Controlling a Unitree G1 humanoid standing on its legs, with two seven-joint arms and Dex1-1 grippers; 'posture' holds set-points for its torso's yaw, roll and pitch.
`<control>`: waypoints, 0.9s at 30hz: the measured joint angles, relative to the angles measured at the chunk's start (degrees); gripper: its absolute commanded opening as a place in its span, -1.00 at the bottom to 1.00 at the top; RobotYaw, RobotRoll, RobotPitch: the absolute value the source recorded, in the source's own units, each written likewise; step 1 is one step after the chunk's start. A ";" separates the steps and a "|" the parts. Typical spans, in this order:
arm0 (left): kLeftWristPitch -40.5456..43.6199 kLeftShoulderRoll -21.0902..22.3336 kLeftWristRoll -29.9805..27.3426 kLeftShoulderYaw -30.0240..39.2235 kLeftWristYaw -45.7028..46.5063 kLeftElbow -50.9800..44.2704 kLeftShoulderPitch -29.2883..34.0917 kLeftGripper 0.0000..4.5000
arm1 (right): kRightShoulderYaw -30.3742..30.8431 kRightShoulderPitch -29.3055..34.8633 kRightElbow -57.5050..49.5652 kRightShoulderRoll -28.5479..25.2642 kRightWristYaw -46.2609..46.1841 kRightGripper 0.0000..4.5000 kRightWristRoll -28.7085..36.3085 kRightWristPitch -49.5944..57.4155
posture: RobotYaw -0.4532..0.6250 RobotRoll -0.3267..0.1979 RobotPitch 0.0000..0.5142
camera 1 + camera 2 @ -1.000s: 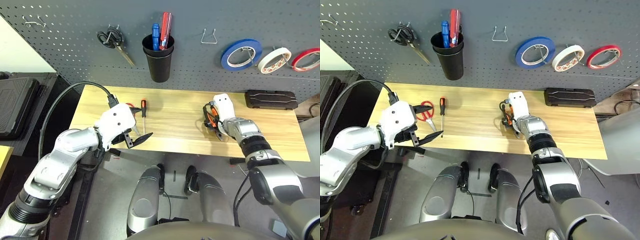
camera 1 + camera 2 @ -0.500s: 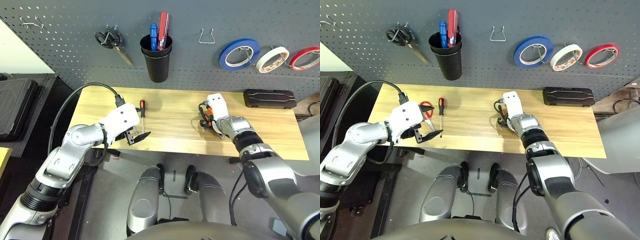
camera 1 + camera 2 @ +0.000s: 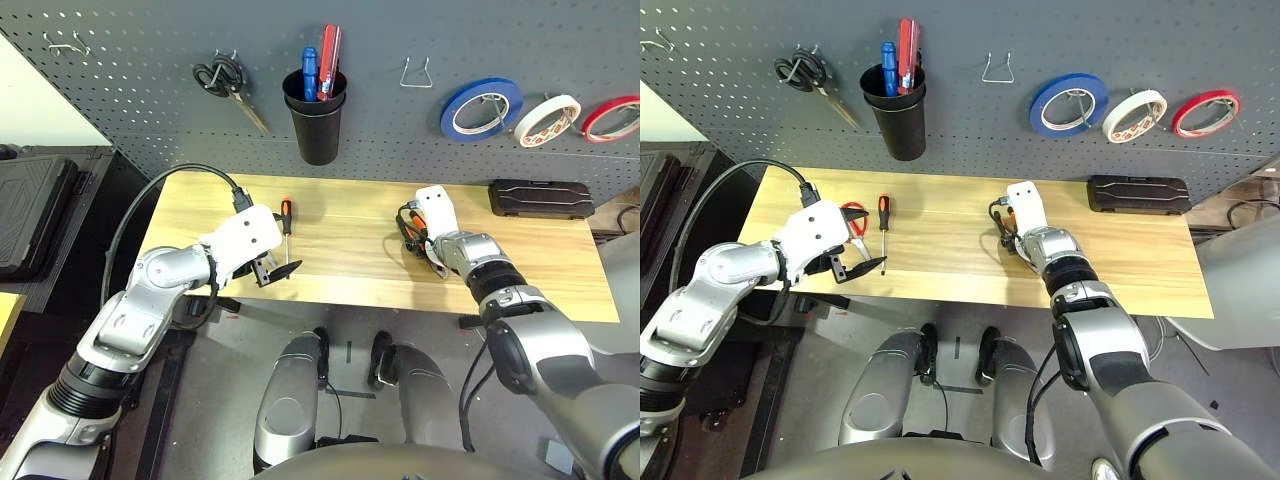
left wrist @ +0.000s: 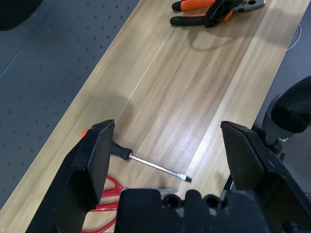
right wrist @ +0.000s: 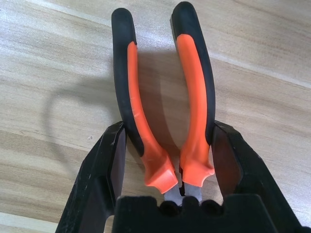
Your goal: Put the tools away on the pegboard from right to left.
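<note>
- Right gripper [image 5: 167, 160] straddling the pliers [image 5: 160, 92] on the tabletop [image 3: 350, 250], fingers [image 5: 104, 165] touching both handles' outer sides, handles pointing away from the gripper.
- Left gripper [image 4: 170, 155] hovering spread wide, pinching nothing.
- Screwdriver [image 4: 150, 165] lying just below and between its fingers, scissors [image 4: 104, 204] beside.
- Pegboard [image 3: 400, 130] standing beyond both.

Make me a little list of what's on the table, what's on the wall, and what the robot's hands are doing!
table: pliers, screwdriver, red scissors, black case
pegboard: white tape between blue tape and red tape; black scissors; cup with pens
empty hook: between cup and blue tape
left gripper: open, over screwdriver
right gripper: a finger on either side of the pliers' handles
</note>
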 measured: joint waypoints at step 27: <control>13.01 -9.15 -30.49 19.66 10.76 -22.82 -0.33 1.00 | 2.61 24.75 -44.74 -10.72 18.74 0.23 3.67 -21.80 | 0.46 0.25 -0.15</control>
